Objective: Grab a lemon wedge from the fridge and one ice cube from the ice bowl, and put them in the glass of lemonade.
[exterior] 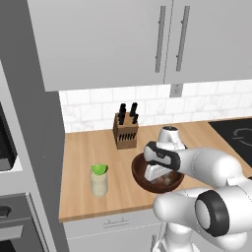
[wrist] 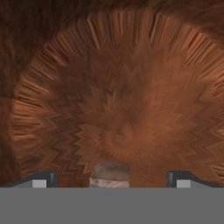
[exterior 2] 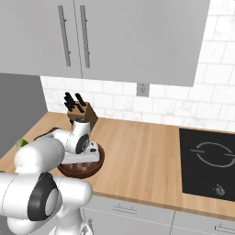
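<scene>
No text, label or number seems readable on any surface at this resolution.

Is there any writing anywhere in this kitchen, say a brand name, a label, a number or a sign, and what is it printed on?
There are no words, brands or numbers to read.
The cooktop bears only white ring outlines and a small round mark near its front edge: symbols, not letters.
The knife block, the ice bowl, the glass of lemonade, the wall outlet and the upper cabinets are all plain.
</scene>
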Available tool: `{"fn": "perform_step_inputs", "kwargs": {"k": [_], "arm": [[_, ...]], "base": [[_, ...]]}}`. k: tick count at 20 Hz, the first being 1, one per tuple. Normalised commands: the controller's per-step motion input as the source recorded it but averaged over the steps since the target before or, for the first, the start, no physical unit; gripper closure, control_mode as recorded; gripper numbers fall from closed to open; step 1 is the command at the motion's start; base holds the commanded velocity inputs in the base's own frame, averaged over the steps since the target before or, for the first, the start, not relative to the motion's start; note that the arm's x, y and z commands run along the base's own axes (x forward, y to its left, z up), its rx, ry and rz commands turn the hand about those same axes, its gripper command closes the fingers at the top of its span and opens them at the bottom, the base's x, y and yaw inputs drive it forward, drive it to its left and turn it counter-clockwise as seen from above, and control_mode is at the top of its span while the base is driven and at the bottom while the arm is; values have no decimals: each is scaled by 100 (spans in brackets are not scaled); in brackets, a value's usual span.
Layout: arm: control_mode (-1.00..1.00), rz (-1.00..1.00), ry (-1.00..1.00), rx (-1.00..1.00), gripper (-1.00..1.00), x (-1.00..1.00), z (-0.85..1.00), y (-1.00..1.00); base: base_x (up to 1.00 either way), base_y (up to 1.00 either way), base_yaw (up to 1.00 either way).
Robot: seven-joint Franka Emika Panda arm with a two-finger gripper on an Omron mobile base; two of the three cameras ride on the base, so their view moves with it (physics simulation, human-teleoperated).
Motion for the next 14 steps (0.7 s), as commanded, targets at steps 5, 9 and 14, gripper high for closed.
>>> {"fn": "perform_step_inputs", "kwargs": {"k": [5, 9, 14], "arm": [[-100, 0, 0, 0, 100, 0, 0, 0], [-100, 0, 0, 0, 100, 0, 0, 0], [-100, 0, 0, 0, 100, 0, 0, 0]], "base": [[0, 0, 0], [0, 0, 0], [0, 0, 0]]}}
